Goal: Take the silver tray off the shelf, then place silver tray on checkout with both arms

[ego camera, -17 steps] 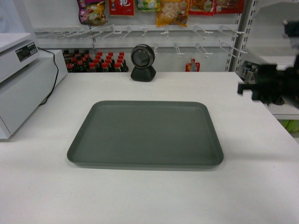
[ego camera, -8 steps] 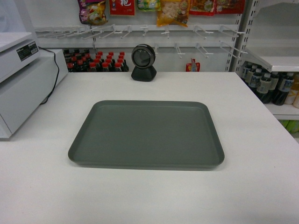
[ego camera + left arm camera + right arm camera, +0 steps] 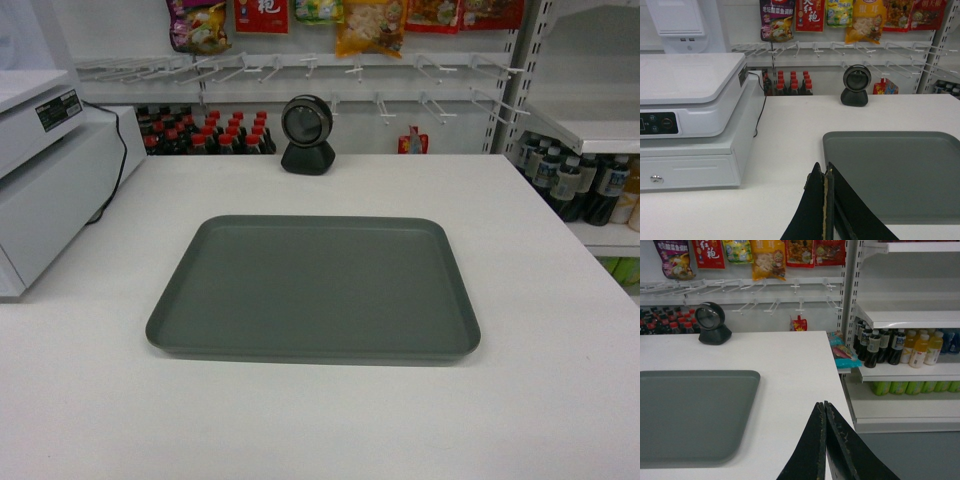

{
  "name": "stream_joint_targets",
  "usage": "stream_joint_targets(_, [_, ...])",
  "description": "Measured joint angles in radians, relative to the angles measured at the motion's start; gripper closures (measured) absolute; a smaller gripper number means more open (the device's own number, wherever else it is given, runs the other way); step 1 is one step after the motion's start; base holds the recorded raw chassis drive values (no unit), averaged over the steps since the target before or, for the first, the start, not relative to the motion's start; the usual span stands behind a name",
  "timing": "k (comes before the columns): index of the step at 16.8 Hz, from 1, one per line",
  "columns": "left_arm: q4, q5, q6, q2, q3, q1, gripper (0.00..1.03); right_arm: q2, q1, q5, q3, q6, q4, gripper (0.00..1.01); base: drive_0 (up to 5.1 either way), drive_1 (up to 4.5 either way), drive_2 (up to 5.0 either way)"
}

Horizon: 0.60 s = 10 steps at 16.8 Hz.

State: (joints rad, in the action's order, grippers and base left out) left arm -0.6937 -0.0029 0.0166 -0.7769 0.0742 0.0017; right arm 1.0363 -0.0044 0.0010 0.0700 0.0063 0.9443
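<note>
The silver tray (image 3: 315,287) lies flat on the white checkout counter (image 3: 300,420), between the cash register (image 3: 40,180) and the counter's right edge. No arm shows in the head view. In the left wrist view my left gripper (image 3: 823,167) is shut and empty, over the counter just off the left rim of the tray (image 3: 895,172). In the right wrist view my right gripper (image 3: 823,404) is shut and empty, near the counter's right edge, well to the right of the tray (image 3: 690,415). White shelf boards (image 3: 912,315) stand at the right.
A black round scanner (image 3: 306,135) stands at the counter's back. The cash register (image 3: 690,115) and its cable (image 3: 760,100) take up the left side. Bottles (image 3: 880,347) stand on a lower right shelf. Peg hooks (image 3: 300,70) with snack bags (image 3: 370,25) line the back wall.
One second ago a black arm blurred across the right edge of the head view; it has left that view since. The tray has not moved.
</note>
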Motion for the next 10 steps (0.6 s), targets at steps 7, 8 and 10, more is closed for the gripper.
stream_joint_targets(7, [0.165, 0.002, 0.0, 0.241, -0.063, -0.001, 1.02, -0.353, 0.0, -0.001, -0.057, 0.0, -0.284, 0.99, 0.0, 0.0, 0.0])
stream_joint_targets(8, [0.201, 0.002, 0.0, 0.274, -0.063, -0.001, 1.02, -0.397, 0.0, -0.001, -0.057, 0.0, -0.32, 0.99, 0.0, 0.0, 0.0])
stream_joint_targets(10, [0.264, 0.002, 0.0, 0.34, -0.063, -0.001, 1.02, -0.476, 0.0, -0.001, -0.057, 0.0, -0.397, 0.99, 0.0, 0.0, 0.0])
